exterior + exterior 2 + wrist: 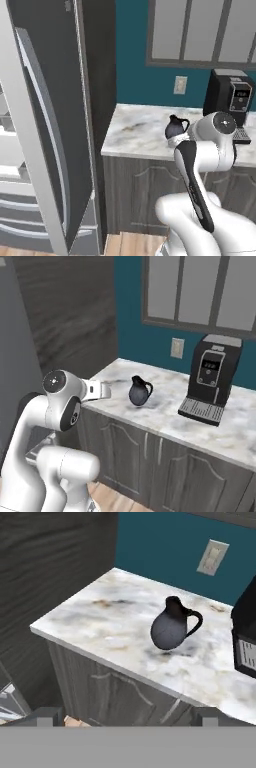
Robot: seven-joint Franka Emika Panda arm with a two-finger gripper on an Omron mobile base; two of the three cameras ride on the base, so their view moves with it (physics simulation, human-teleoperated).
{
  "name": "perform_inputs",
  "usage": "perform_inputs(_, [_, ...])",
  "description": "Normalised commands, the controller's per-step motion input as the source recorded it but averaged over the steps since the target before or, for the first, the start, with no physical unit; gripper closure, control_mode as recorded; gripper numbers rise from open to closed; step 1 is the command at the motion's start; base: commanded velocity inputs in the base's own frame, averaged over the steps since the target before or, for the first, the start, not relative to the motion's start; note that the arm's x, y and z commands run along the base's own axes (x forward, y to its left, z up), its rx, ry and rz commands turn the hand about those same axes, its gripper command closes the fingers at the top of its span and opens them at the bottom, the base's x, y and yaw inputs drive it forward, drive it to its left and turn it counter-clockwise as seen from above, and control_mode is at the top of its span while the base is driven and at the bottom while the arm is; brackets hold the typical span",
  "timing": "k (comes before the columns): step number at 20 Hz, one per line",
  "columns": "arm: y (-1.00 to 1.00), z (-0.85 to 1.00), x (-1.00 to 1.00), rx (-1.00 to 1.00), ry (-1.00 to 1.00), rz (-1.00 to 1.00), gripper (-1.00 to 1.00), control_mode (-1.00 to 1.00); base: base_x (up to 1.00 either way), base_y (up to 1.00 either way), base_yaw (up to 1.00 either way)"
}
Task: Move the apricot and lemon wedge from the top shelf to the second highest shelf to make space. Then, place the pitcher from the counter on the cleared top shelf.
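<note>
The pitcher (172,628) stands upright on the marbled desk (100,619), handle toward the black coffee machine (210,378) — well apart from it. The end effector (127,717) hangs off the desk's front edge, short of the pitcher — fingertips (46,716) spread as wide as they go, holding nothing.

Dark pitcher on pale marbled stone

The pitcher (171,630) is glossy dark grey to black; the counter (105,622) is white with grey and faint tan veining over dark grey cabinet fronts (120,694). Teal wall (160,542), cream outlet plate (213,557), black coffee machine (210,378).
</note>
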Motion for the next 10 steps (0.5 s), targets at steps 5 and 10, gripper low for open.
perform_inputs(5, [0.00, 0.00, 0.00, 0.00, 0.00, 0.00, -1.00, 1.00, 0.55, -0.41, 0.31])
perform_inputs(10, [0.00, 0.00, 0.00, 0.00, 0.00, 0.00, -1.00, 1.00, 0.44, -0.46, 0.28])
